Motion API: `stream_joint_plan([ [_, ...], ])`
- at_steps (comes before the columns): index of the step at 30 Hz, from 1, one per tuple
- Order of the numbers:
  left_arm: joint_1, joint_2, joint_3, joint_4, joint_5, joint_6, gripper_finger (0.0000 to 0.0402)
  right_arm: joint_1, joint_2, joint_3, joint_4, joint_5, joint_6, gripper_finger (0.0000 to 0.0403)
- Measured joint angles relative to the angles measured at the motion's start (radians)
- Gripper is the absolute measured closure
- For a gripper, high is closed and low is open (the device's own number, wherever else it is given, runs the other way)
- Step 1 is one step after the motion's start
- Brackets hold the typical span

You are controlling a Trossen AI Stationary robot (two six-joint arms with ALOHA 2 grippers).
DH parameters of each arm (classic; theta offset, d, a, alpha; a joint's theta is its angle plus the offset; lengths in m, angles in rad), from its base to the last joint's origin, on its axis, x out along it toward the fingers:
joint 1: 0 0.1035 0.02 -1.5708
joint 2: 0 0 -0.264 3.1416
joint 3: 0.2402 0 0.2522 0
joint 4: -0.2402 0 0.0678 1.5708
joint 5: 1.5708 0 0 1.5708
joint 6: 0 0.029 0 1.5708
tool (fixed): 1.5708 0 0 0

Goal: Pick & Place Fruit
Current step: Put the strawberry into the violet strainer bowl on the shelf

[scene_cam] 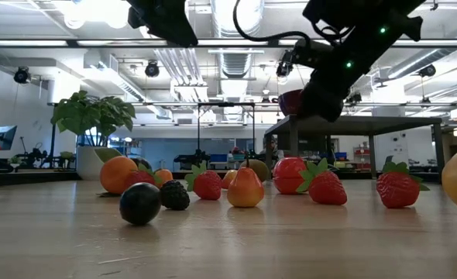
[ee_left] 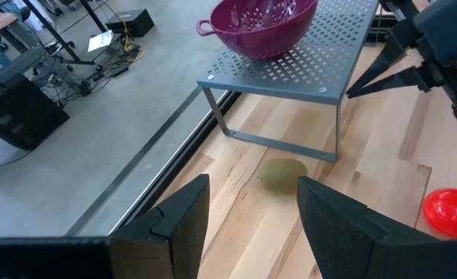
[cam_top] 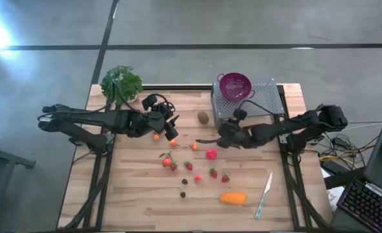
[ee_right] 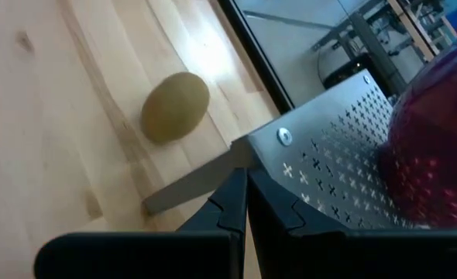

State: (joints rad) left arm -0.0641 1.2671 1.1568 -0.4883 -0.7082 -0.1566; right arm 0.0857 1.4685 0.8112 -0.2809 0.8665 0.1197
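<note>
Toy fruit lies scattered on the wooden table: a brown kiwi (cam_top: 203,117) (ee_left: 283,172) (ee_right: 174,106), a pink-red ball (cam_top: 211,154) (ee_left: 449,211), strawberries (cam_top: 188,166) (scene_cam: 321,186), small orange pieces (cam_top: 167,162), dark berries (cam_top: 183,193) (scene_cam: 140,203) and an oblong orange piece (cam_top: 234,198). My left gripper (cam_top: 173,127) (ee_left: 252,213) hovers open, pointing toward the kiwi, which lies beyond its fingertips. My right gripper (cam_top: 204,140) (ee_right: 245,198) is shut on the front left corner of the metal stand. The left one holds nothing.
A purple colander (cam_top: 235,85) (ee_left: 261,27) sits on a grey perforated metal stand (cam_top: 262,97) (ee_right: 329,178) at the table's far right. A green leafy plant (cam_top: 121,83) stands at the far left corner. A slim pale knife (cam_top: 264,194) lies near the right edge.
</note>
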Motion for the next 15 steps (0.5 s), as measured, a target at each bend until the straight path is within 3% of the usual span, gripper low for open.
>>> stream_joint_plan([
  [15,0.001,0.000,0.000,-0.003,0.000,0.000,0.0202,-0.106,0.006,-0.010,0.000,-0.030,0.000,0.0395],
])
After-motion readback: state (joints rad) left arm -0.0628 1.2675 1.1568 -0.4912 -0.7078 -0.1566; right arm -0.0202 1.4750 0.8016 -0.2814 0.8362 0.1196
